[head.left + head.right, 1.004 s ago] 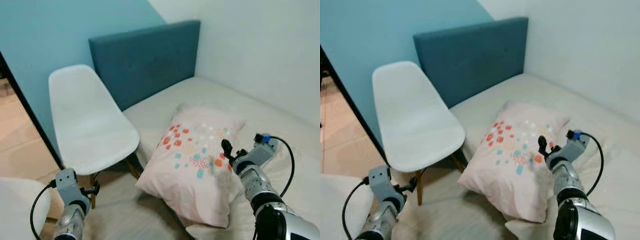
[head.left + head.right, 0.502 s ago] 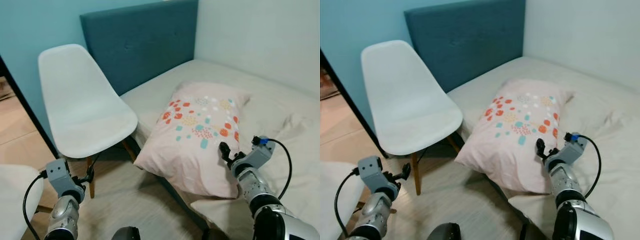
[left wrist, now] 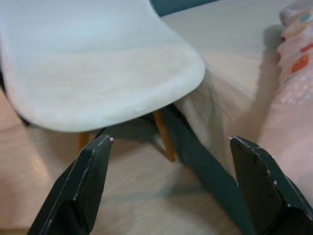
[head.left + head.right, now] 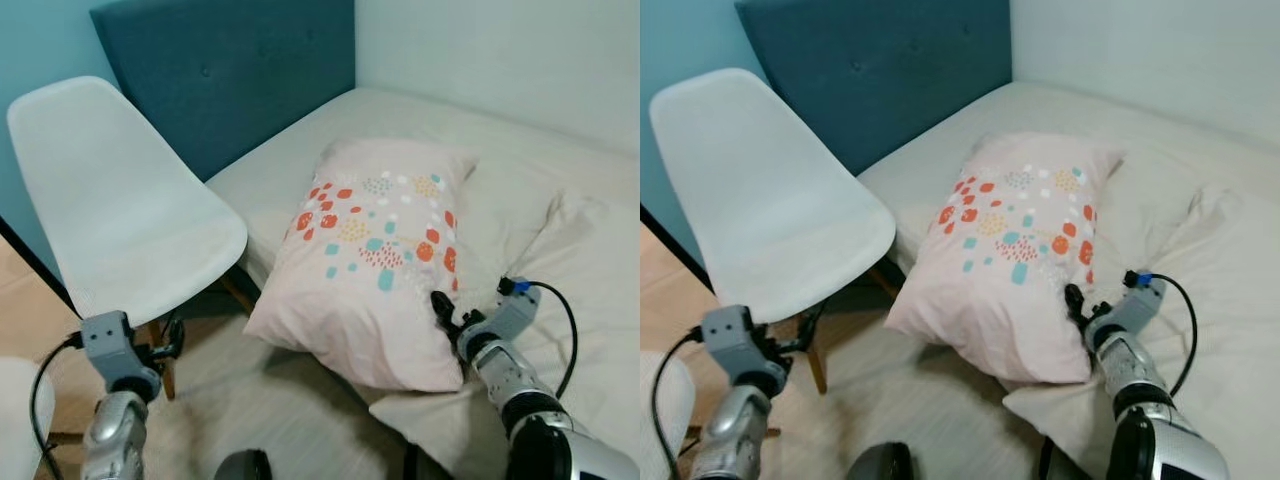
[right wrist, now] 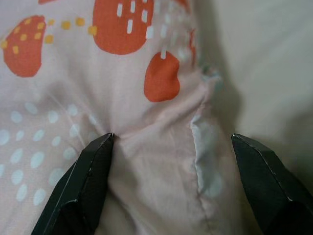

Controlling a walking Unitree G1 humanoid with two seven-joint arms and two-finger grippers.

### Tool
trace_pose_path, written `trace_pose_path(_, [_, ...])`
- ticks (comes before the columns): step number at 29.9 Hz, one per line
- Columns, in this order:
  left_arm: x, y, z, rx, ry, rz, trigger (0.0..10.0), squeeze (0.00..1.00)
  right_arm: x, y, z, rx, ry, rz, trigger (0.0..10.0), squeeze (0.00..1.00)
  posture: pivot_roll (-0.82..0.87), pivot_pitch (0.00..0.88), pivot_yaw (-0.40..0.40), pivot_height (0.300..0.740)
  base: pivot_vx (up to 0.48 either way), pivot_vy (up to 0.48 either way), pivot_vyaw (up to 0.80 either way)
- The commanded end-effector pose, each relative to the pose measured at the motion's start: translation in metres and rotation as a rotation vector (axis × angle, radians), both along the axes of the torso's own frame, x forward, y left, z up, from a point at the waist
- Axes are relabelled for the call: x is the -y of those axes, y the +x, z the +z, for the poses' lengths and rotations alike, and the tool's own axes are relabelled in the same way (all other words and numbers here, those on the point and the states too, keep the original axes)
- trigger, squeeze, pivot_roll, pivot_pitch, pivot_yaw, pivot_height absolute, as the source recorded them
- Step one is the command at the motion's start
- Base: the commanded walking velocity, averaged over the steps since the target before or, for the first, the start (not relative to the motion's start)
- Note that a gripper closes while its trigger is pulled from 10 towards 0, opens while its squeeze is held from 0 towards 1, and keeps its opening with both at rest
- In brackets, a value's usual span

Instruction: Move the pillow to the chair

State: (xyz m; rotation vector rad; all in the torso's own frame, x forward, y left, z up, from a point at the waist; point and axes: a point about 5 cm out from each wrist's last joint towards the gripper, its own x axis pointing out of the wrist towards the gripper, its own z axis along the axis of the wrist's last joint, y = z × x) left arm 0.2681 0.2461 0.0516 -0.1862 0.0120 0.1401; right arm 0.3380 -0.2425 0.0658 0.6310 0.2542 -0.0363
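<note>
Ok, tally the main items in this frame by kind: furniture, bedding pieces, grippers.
Furniture: 3, two white chairs and bed with its blue headboard.
Bedding pieces: 2, pink patterned pillow and white sheet.
Grippers: 2, left gripper and right gripper.
Total: 7

No writing to read anywhere: the pillow (image 4: 375, 260) carries only coloured dots and blotches, and the white chairs bear no label or brand.
</note>
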Motion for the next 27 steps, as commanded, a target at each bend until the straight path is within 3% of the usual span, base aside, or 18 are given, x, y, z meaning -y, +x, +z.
trace_pose_path(1, [-0.002, -0.004, 0.001, -0.009, 0.008, 0.0, 10.0, 0.0, -0.014, 0.004, 0.001, 0.026, 0.048, 0.072, 10.0, 0.0, 0.21, 0.173, 0.111, 0.581, 0.0, 0.0, 0.0])
trace_pose_path(4, [-0.002, -0.006, 0.006, 0.003, 0.02, -0.008, 10.0, 0.0, -0.02, 0.007, 0.006, 0.047, 0.072, 0.139, 10.0, 0.0, 0.22, 0.197, 0.115, 0.581, 0.0, 0.0, 0.0])
trace_pose_path(6, [-0.002, -0.007, 0.014, 0.017, 0.025, -0.016, 10.0, 0.0, -0.029, 0.008, 0.005, 0.007, 0.067, 0.222, 10.0, 0.0, 0.22, 0.205, 0.117, 0.581, 0.0, 0.0, 0.0])
trace_pose_path(8, [-0.002, -0.007, 0.014, 0.017, 0.025, -0.016, 10.0, 0.0, -0.029, 0.008, 0.005, 0.007, 0.067, 0.222, 10.0, 0.0, 0.22, 0.205, 0.117, 0.581, 0.0, 0.0, 0.0])
trace_pose_path(12, [-0.001, -0.012, 0.021, 0.019, 0.034, -0.024, 10.0, 0.0, -0.045, 0.012, 0.006, -0.011, 0.105, 0.285, 10.0, 0.0, 0.23, 0.204, 0.122, 0.581, 0.0, 0.0, 0.0])
trace_pose_path(13, [-0.001, -0.016, 0.022, 0.012, 0.032, -0.025, 10.0, 0.0, -0.064, 0.015, 0.007, -0.023, 0.091, 0.359, 10.0, 0.0, 0.24, 0.201, 0.122, 0.581, 0.0, 0.0, 0.0])
trace_pose_path(15, [-0.001, -0.016, 0.022, 0.012, 0.032, -0.025, 10.0, 0.0, -0.064, 0.015, 0.007, -0.023, 0.091, 0.359, 10.0, 0.0, 0.24, 0.201, 0.122, 0.581, 0.0, 0.0, 0.0])
trace_pose_path(16, [0.0, -0.016, 0.022, 0.009, 0.032, -0.026, 10.0, 0.0, -0.072, 0.016, 0.007, -0.037, 0.075, 0.371, 8.0, 0.0, 0.24, 0.194, 0.12, 0.581, 0.0, 0.0, 0.0])
trace_pose_path(17, [0.0, -0.016, 0.023, 0.005, 0.031, -0.026, 10.0, 0.0, -0.077, 0.017, 0.006, -0.047, 0.066, 0.377, 8.0, 0.0, 0.24, 0.193, 0.119, 0.581, 0.0, 0.0, 0.0])
trace_pose_path(18, [0.002, -0.015, 0.024, 0.007, 0.029, -0.028, 10.0, 0.0, -0.084, 0.019, 0.009, -0.025, 0.099, 0.381, 0.0, 0.0, 0.24, 0.185, 0.117, 0.581, 0.0, 0.0, 0.0])
trace_pose_path(22, [0.006, -0.013, 0.027, 0.016, 0.019, -0.032, 10.0, 0.0, -0.099, 0.022, 0.017, 0.041, 0.168, 0.416, 0.0, 0.0, 0.25, 0.175, 0.109, 0.581, 0.0, 0.0, 0.0])
trace_pose_path(27, [0.008, -0.011, 0.033, 0.019, 0.008, -0.028, 10.0, 0.0, -0.112, 0.021, 0.016, 0.05, 0.174, 0.48, 0.0, 0.0, 0.25, 0.169, 0.105, 0.581, 0.0, 0.0, 0.0])
